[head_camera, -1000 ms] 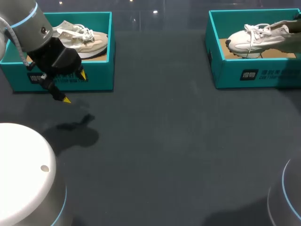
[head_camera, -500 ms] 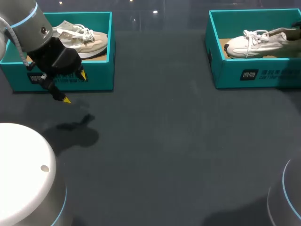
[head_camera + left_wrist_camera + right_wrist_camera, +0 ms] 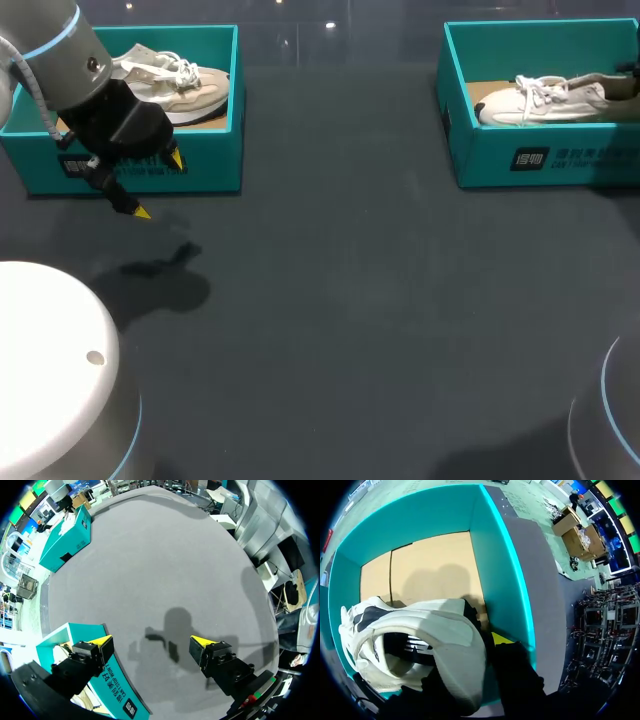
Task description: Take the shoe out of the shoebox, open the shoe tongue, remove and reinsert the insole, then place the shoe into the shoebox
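A white shoe [image 3: 545, 98] lies low inside the teal shoebox [image 3: 590, 158] at the table's far right. In the right wrist view my right gripper [image 3: 482, 647] is shut on the heel collar of the shoe [image 3: 420, 640], one yellow fingertip [image 3: 501, 639] outside it and the other hidden inside. Under the shoe lies the box's cardboard floor [image 3: 430, 565]. My left gripper [image 3: 157, 185] hangs open and empty just in front of a second teal shoebox [image 3: 215, 170] at the far left, which holds another pale shoe [image 3: 165, 80].
The left wrist view has my left gripper [image 3: 152, 641] over bare dark table, with the left box's corner [image 3: 117, 690] by one finger. My arms' white bases [image 3: 50, 370] stand at the near corners.
The right shoe has sunk from a raised, tilted pose down into its box and shifted slightly left. The left arm has not moved.
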Controlling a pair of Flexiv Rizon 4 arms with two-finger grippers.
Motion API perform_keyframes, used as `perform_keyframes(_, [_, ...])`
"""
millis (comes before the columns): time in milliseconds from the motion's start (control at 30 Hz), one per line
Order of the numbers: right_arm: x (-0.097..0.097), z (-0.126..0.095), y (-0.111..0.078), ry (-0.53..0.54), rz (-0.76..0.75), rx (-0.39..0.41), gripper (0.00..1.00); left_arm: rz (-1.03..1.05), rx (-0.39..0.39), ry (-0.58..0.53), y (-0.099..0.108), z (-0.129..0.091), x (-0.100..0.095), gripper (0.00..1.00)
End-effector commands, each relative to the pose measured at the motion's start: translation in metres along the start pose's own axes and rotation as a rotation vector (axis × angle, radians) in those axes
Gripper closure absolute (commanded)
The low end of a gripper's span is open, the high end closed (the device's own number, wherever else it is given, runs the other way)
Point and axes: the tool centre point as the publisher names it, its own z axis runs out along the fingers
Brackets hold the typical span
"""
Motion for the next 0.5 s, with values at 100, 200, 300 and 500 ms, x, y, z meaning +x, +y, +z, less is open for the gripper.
perform_keyframes(100, [0.004, 0.004, -0.006, -0.010, -0.011, -0.001, 1.00, 0.000, -0.003, 0.000, 0.000, 0.000, 0.000, 0.00])
perform_keyframes(200, [0.008, 0.010, -0.007, -0.014, -0.015, 0.005, 1.00, 0.000, -0.003, 0.000, 0.000, 0.000, 0.000, 0.00])
perform_keyframes(300, [0.012, 0.016, -0.009, -0.010, -0.019, 0.017, 1.00, 0.000, -0.003, 0.000, 0.000, 0.000, 0.000, 0.00])
perform_keyframes(500, [0.017, 0.025, -0.015, -0.004, -0.026, 0.039, 1.00, 0.000, -0.003, 0.000, 0.000, 0.000, 0.000, 0.00])
